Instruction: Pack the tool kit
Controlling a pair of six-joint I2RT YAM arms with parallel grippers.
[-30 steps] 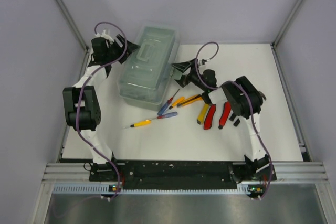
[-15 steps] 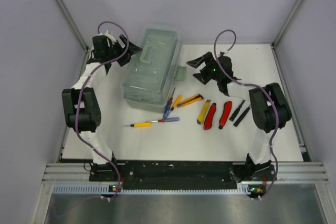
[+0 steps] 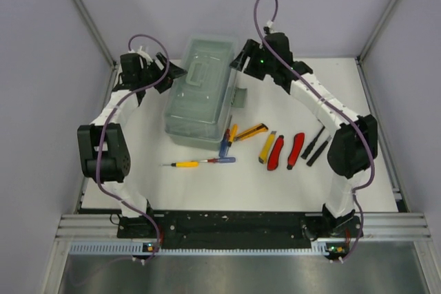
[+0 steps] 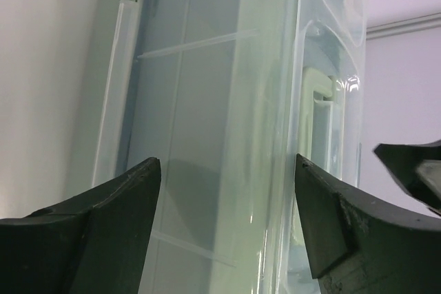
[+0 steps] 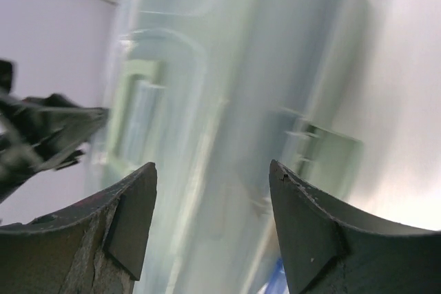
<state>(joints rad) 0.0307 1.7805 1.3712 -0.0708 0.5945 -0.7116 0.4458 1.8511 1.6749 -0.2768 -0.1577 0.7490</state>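
The left claw (image 3: 175, 69) stands wide at the toolbox's (image 3: 200, 94) ten o'clock side. The right claw (image 3: 240, 58), blurred, seems parted too, at two o'clock.

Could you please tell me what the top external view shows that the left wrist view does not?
Only the top external view shows the loose tools lying on the table: screwdrivers, yellow utility knives and red ones. Only the left wrist view shows the toolbox side wall up close, with the lid's handle seen through the plastic. Both show the toolbox, the open left hand at its side, and the right hand across from it, though the wrist view catches only its dark tip.
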